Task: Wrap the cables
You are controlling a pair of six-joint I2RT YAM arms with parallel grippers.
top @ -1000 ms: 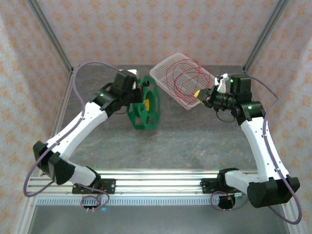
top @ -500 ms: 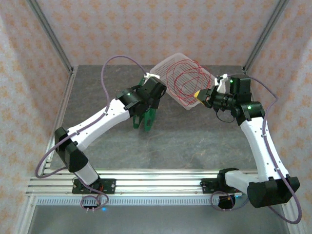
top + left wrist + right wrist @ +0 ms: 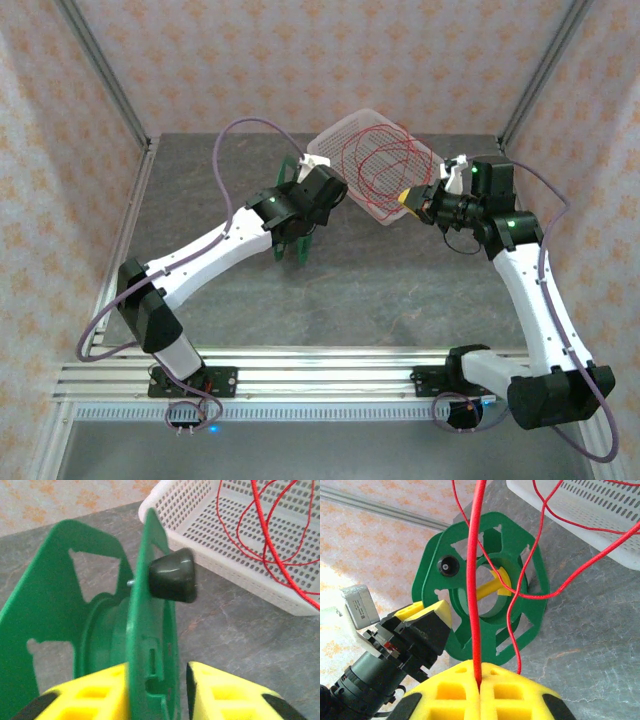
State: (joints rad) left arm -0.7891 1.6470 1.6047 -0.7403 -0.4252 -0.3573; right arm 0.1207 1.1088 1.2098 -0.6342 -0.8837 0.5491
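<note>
While shut pad against pad, grips the cables [image 3: 473, 580] in the seam of the right gripper [image 3: 479, 690]: one red strand, rising straight out of the yellow foam and off the upper edge of the right wrist view. Beside that strand, further red loops, crossing in front of a green reel [image 3: 532, 580] and leading up to a white basket [image 3: 580, 505] at the upper right. On the reel's face, a black knob [image 3: 447, 566] near the rim and a yellow piece [image 3: 492, 582] across the hub opening. From the top camera, grips at the near right corner of the basket, with the red coils lying loose on the mesh inside.

Over at the left gripper [image 3: 156, 692], stands a little parted, astride one flange of the reel: left pad against the green plastic, right pad just beside it, a dark sliver between. No squeeze on the flange, going by that gap. Just above the pads, the knob, bolted through the same flange and pointing toward the basket. Past the knob, the basket's perforated wall, near the reel, more red loops draped inside it. Under it all, a grey mottled table [image 3: 240, 630]. From above, reaches in over the reel from the left, reel upright on its edge beneath the wrist.
</note>
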